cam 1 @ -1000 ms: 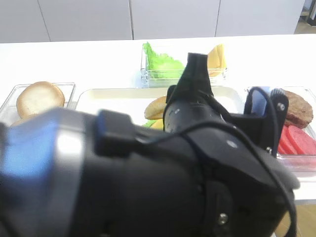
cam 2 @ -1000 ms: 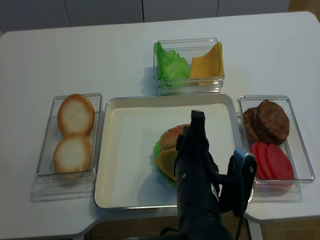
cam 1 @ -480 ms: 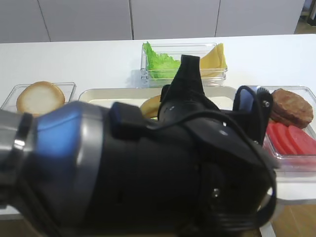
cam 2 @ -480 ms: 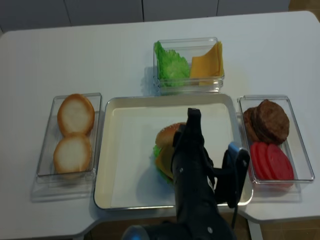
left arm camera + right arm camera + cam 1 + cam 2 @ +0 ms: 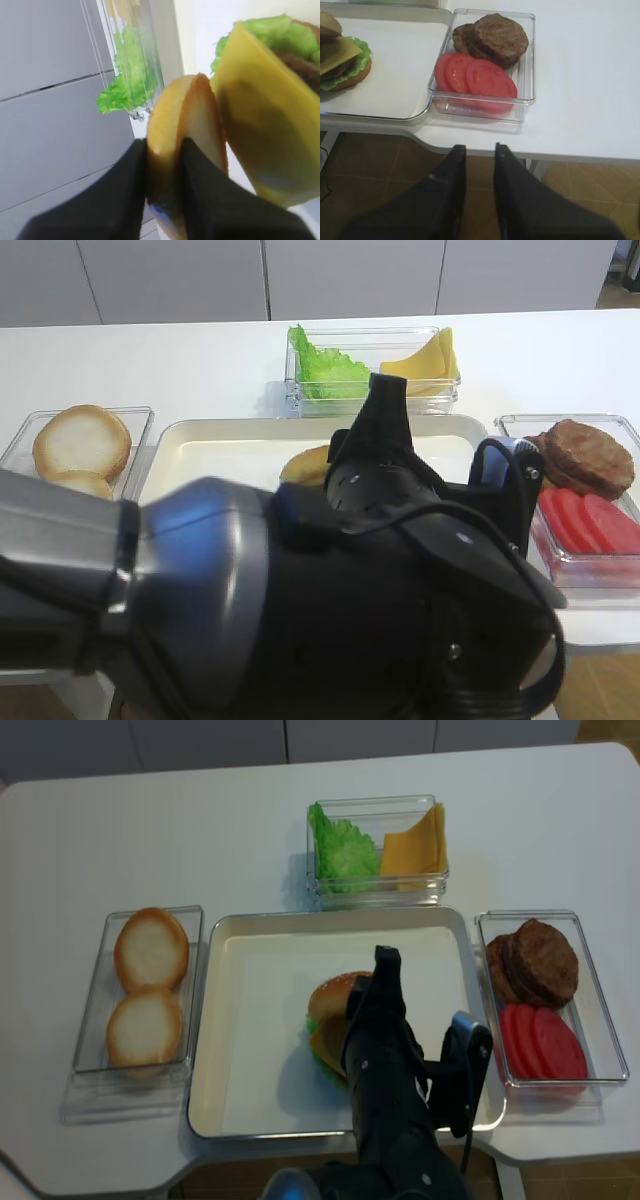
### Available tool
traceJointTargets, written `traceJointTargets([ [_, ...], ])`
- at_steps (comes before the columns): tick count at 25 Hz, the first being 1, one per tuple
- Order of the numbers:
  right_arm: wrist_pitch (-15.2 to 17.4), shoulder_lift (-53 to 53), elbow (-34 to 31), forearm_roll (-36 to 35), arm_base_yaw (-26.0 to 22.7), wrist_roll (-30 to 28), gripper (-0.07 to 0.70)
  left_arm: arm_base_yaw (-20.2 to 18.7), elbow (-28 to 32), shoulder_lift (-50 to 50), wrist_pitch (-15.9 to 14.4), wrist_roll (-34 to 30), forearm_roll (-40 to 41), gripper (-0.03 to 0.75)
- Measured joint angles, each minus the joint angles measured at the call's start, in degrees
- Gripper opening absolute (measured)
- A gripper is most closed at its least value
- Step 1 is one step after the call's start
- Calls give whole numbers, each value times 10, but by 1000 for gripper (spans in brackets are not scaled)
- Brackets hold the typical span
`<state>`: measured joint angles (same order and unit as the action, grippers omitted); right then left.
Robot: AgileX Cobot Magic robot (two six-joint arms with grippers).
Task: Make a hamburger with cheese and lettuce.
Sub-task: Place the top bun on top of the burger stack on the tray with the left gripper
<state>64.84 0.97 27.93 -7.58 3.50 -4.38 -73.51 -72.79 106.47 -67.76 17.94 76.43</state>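
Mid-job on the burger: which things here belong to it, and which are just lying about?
Job: hamburger, its cheese, lettuce, top bun pinched in the left gripper, tray.
Lying about: plain bun halves, patties, tomato slices, spare lettuce, spare cheese slices; right gripper idle, shut.

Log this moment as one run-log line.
left gripper: shut on top bun, tilted beside cheese | right gripper: shut, empty, past table edge near tomato tray
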Motion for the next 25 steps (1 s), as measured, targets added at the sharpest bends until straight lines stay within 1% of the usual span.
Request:
traceJointTargets([
  [19,0,0,0,0,0,0,147,-2,0,0,-2,6,-12,146],
  [21,0,0,0,0,0,0,147,-2,0,0,-2,8,-13,160],
  [25,0,0,0,0,0,0,147,-4,0,0,-2,14,-18,216],
])
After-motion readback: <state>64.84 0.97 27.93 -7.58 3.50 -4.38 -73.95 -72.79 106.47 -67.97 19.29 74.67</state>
